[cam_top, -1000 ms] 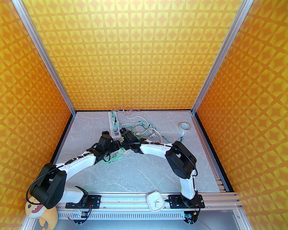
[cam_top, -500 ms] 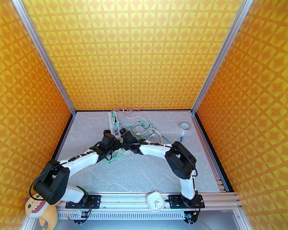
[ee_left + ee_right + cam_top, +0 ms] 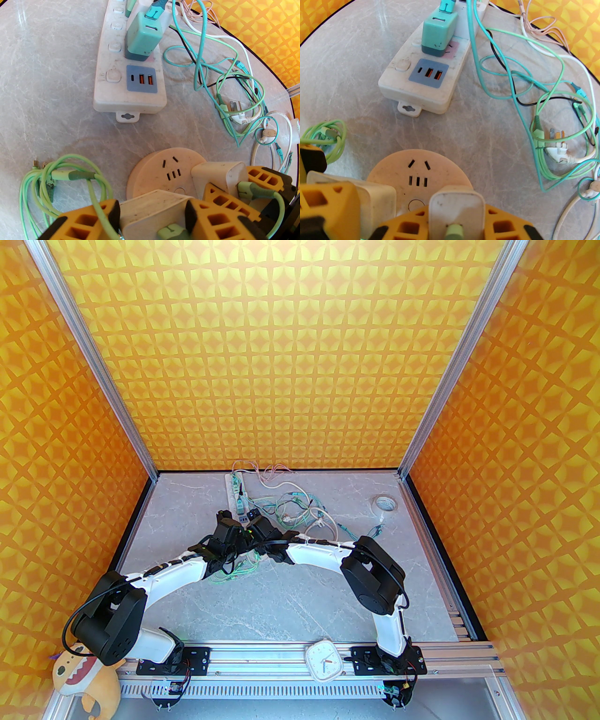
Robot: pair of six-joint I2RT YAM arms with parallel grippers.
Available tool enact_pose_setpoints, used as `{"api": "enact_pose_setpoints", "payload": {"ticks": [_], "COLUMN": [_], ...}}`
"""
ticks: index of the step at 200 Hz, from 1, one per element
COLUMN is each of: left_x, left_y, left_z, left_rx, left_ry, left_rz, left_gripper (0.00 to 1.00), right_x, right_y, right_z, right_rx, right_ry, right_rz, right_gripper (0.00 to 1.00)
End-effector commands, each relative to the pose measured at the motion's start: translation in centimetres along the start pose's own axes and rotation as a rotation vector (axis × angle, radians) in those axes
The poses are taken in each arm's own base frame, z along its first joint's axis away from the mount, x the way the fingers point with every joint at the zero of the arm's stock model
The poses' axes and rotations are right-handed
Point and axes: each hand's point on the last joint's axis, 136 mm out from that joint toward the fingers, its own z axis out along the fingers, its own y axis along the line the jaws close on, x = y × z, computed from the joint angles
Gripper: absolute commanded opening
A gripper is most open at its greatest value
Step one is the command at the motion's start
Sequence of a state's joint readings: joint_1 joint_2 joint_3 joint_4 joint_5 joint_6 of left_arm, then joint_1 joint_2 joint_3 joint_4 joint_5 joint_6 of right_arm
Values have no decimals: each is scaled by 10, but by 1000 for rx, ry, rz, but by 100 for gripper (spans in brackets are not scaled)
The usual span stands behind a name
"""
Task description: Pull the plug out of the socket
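A round beige socket lies on the marble table with two white charger plugs standing in it. My left gripper is shut on the nearer left plug, one yellow finger on each side. My right gripper is shut on the other white plug, which carries a light green cable. In the left wrist view the right gripper's fingers flank that plug. From above, both grippers meet just below the power strip and cover the socket.
A white power strip with a teal charger lies just beyond the socket. Tangled green, white and black cables and a loose plug spread to the right. A coiled green cable lies left. A tape roll sits far right.
My left arm has moved up and right to the socket and its jaws have closed on the left plug. The right arm shifted slightly left, still gripping its plug.
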State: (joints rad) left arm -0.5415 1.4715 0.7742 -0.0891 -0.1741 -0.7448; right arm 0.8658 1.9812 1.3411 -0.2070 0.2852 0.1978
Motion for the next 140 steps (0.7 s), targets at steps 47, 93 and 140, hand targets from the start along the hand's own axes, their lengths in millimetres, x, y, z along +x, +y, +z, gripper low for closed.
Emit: {"api": "enact_pose_setpoints", "payload": {"ticks": [47, 93, 140], "left_x": [37, 37, 37], "left_y": [26, 24, 22], "left_z": [8, 8, 10], "left_rx": [-97, -99, -101], "left_ry": [124, 129, 136], "left_rz": [27, 37, 44], "left_gripper": [49, 49, 48], "right_x": [-26, -21, -3], "right_y": [-4, 15, 41], "right_z": [-32, -27, -18], "right_rx": [-214, -183, -76], "right_ry": [-87, -57, -16], "right_rz": [170, 75, -101], "right_gripper": [21, 21, 21]}}
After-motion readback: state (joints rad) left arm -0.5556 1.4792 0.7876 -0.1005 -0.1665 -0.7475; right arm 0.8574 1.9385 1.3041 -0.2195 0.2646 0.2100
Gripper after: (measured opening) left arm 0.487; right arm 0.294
